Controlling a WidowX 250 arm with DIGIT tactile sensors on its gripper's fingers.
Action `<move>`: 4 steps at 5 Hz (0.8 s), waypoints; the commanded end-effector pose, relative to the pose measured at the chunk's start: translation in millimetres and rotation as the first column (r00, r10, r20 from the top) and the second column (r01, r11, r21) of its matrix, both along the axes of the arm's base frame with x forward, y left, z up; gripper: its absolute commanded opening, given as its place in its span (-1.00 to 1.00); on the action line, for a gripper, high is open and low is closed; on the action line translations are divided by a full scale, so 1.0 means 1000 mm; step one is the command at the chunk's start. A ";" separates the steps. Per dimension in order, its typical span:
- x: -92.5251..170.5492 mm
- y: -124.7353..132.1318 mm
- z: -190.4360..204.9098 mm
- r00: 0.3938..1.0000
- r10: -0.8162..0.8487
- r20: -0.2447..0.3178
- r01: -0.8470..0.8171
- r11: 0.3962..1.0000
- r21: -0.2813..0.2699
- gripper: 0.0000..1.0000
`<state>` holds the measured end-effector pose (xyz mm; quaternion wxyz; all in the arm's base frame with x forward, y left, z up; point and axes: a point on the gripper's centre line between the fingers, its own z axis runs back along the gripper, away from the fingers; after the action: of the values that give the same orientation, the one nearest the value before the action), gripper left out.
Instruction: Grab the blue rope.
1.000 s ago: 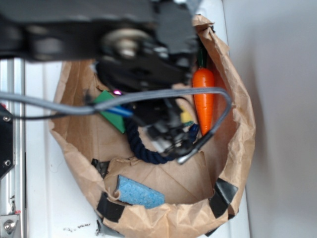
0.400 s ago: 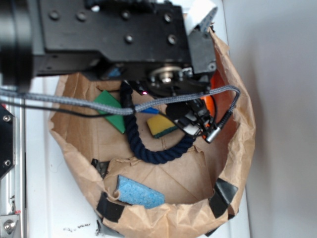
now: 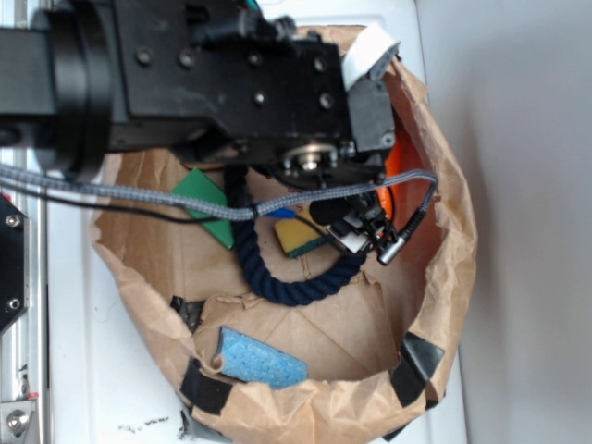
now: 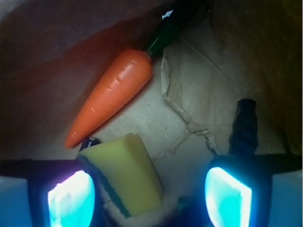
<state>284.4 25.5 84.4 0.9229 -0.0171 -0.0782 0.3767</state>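
Pincer: seen from the wrist camera at the bottom of the frame, its two glowing pads stand apart with nothing between them but paper and the corner of a sponge, so it holds nothing.

Yellow sponge: lower centre-left of the wrist view, just inside the left pad; its dark green underside shows along the edge. It sits where the open pincer points, which looks like a poor line for the task.

Blue rope: in the exterior view it runs down from under the arm at centre, then hooks right along the bag floor like a J. In the wrist view a bit of one end shows between the carrot's tip and the yellow sponge, and the other, dark and twisted, at the right of the frame just above the right pad, outside the gap. A grasp would, I judge, call for a shift toward that side first.

Carrot: upper left of the wrist view, lying at a slant beyond the sponge, its tip near one end of the rope.

Paper bag: its rolled-down wall rings everything, so the things stay gathered and the arm must reach in from above.

Blue sponge block: lower centre of the exterior view, against the bag wall, well clear of the pincer.

Grey cable: crosses the exterior view from the left edge over the rope; it belongs to the arm.
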 end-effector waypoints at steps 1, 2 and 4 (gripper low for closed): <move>0.002 0.003 0.009 0.999 -0.006 0.041 0.005 1.000 0.004 1.00; 0.002 0.003 0.009 0.999 -0.006 0.041 0.005 1.000 0.004 1.00; -0.016 0.013 0.023 1.000 -0.030 -0.008 0.030 0.999 -0.017 1.00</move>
<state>267.7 23.9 93.6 0.9345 -0.0167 -0.0415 0.3530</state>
